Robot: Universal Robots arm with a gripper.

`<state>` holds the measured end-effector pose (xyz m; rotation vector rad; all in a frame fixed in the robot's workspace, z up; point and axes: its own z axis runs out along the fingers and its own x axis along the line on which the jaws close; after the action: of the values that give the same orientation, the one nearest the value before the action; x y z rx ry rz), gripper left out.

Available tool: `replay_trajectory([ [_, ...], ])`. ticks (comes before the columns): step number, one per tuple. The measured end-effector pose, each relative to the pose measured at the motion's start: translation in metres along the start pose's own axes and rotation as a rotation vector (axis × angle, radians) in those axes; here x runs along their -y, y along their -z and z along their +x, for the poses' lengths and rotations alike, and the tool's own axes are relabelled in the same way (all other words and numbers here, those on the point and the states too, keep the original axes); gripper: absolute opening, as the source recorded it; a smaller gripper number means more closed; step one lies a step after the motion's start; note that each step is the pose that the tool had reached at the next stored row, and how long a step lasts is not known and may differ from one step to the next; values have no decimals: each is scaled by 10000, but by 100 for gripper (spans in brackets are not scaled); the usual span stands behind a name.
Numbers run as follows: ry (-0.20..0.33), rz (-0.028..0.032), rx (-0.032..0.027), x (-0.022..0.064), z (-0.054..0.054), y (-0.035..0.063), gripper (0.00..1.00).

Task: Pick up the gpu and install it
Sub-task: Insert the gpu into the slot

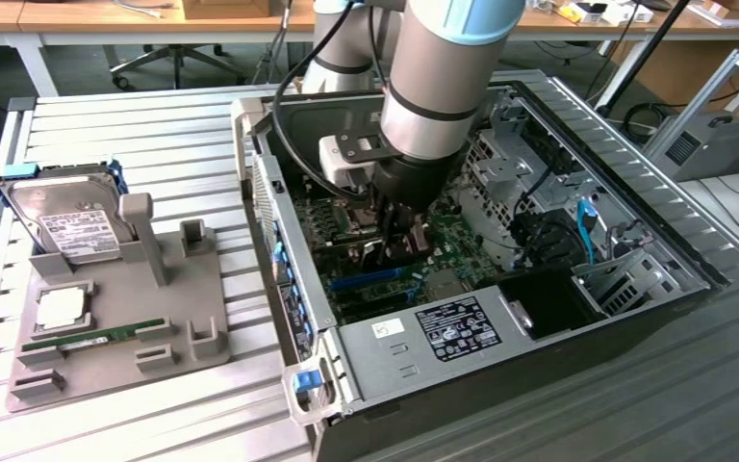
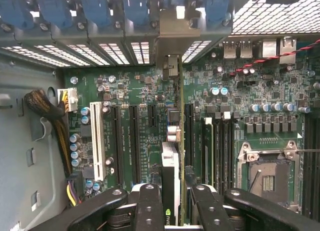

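Dark gpu (image 2: 170, 158), lettering illegible, clamped in hand (image 2: 174, 193).

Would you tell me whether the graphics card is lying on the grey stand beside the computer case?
No, the end effector holds the graphics card edge-on over the motherboard.

One gpu (image 2: 170, 166), one hard drive (image 1: 74, 226), one memory stick (image 1: 93, 337), one computer case (image 1: 639, 183).
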<state>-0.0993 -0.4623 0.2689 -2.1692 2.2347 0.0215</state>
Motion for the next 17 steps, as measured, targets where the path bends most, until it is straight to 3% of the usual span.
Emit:
replay_trajectory([
  [17,-81,3,1,-32,-1,-8,27],
])
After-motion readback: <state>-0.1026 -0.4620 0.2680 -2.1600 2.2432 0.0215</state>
